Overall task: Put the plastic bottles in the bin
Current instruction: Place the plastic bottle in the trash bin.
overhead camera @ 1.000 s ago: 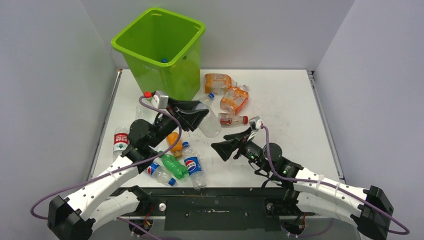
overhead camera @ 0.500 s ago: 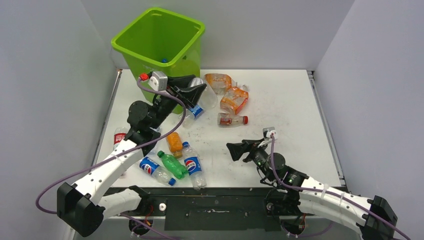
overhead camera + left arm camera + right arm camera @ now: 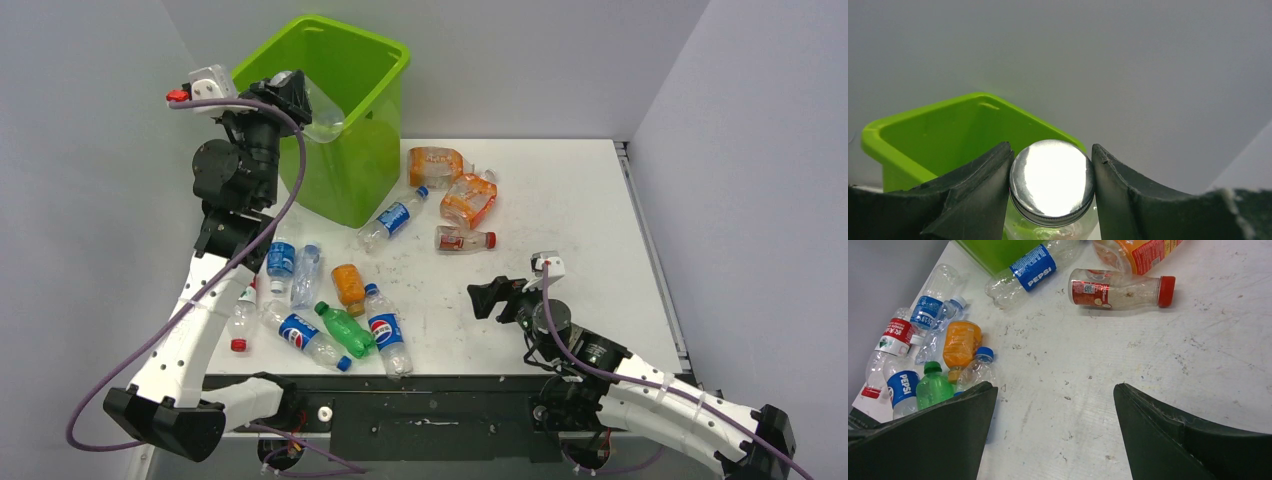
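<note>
Since a second ago the left gripper (image 3: 290,92) has risen from well above the table (image 3: 560,200) to the bin (image 3: 375,45) rim, clamped on a clear bottle (image 3: 322,120) over the opening. The right gripper (image 3: 487,297) gapes empty. About a dozen loose bottles (image 3: 385,330) remain on the table.

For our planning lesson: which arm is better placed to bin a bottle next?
Left. The left gripper grips a clear bottle at the bin's rim; the right gripper is open, empty, low over the table.
</note>
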You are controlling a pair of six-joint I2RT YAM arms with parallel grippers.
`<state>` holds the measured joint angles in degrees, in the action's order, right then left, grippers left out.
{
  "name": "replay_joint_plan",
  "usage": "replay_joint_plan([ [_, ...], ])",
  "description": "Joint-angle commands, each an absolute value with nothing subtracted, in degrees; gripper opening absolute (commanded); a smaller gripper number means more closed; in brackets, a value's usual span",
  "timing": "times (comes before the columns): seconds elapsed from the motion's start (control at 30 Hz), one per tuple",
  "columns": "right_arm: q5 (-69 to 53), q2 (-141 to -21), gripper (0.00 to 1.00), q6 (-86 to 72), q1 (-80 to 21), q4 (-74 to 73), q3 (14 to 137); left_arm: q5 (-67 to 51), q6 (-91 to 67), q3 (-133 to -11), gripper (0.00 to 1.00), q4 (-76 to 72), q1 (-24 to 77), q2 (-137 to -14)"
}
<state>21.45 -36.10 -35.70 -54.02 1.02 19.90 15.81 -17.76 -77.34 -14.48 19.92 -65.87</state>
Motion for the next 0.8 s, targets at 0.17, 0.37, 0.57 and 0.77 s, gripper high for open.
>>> replay_joint_plan([
  [0.17,25.52,-31.46,0.90,-32.49,-53.61,-5.75,24.86,22.63,-19.14,-89.41,0.00,-13.07,14.46,-77.09],
  [0.37,25.95,-31.96,0.90,-32.21,-53.70,-7.78,26.64,15.99,-17.47,-90.69,0.00,-35.72,14.28,-85.74],
  [0.57,25.87,-32.64,0.90,-32.90,-53.70,-7.84,26.23,17.46,-15.60,-95.37,0.00,-41.51,13.96,-95.10],
  [0.77,26.61,-33.02,0.90,-35.06,-53.70,-8.10,24.89,16.65,-13.91,-95.79,0.00,-45.67,13.63,-99.88],
])
